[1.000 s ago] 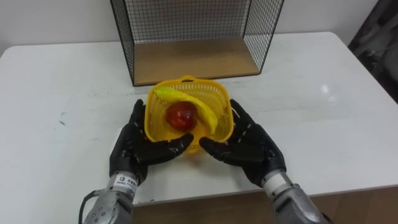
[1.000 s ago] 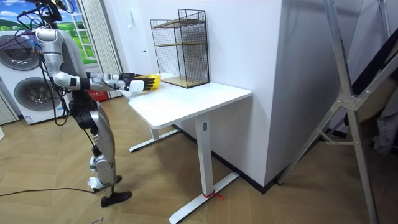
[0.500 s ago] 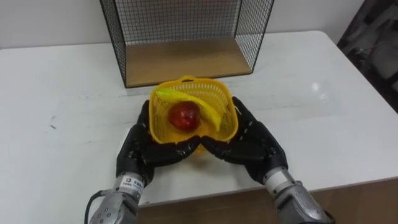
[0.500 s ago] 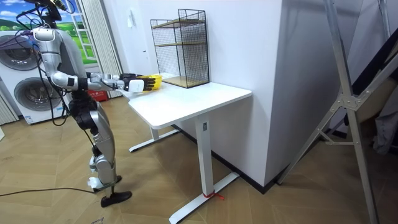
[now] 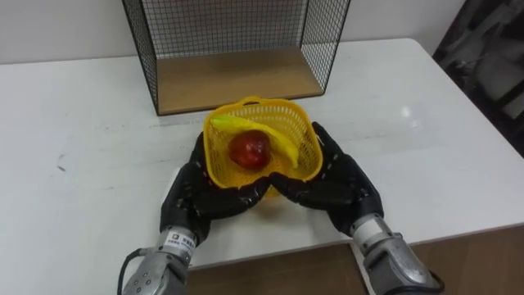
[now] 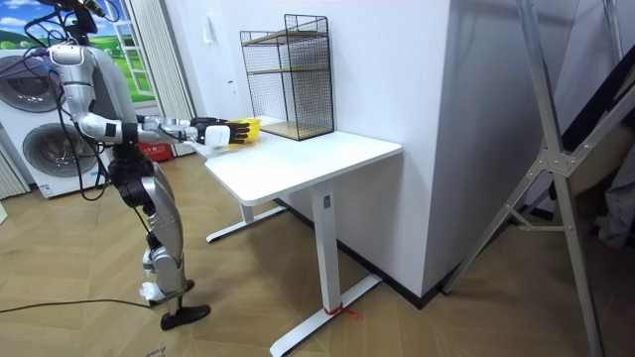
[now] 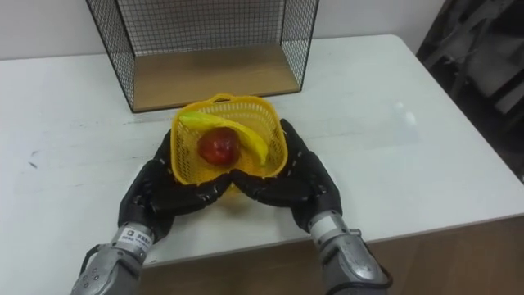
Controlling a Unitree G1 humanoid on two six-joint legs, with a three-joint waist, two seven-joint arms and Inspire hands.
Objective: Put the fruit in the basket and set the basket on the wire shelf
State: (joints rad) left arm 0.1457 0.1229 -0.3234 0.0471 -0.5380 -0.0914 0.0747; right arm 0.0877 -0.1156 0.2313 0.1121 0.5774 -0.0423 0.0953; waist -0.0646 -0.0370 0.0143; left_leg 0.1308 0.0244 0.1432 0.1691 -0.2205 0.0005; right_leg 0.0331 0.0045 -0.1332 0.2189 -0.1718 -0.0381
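Observation:
A yellow plastic basket [image 5: 304, 152] holds a red apple [image 5: 249, 150] and a banana [image 5: 276, 142]. It sits between my two black hands, just in front of the wire shelf [image 5: 233, 78]. My left hand [image 5: 188, 193] lies along its left side and my right hand [image 5: 345, 182] along its right side. Fingers are fairly straight against the walls, and the thumbs meet under the front edge. The basket looks raised a little off the white table [image 5: 90, 156]. In the room view I stand at the table's end, both arms stretched out with the basket [image 6: 244, 127].
The wire shelf [image 6: 290, 74] is a black mesh cage with a wooden bottom board and an upper level, open towards me. The table's front edge [image 5: 270, 238] runs just below my wrists. Washing machines [image 6: 40, 149] stand behind me.
My hands have closed in under the basket and brought it up and a little nearer to the shelf. The eye view has shifted as well.

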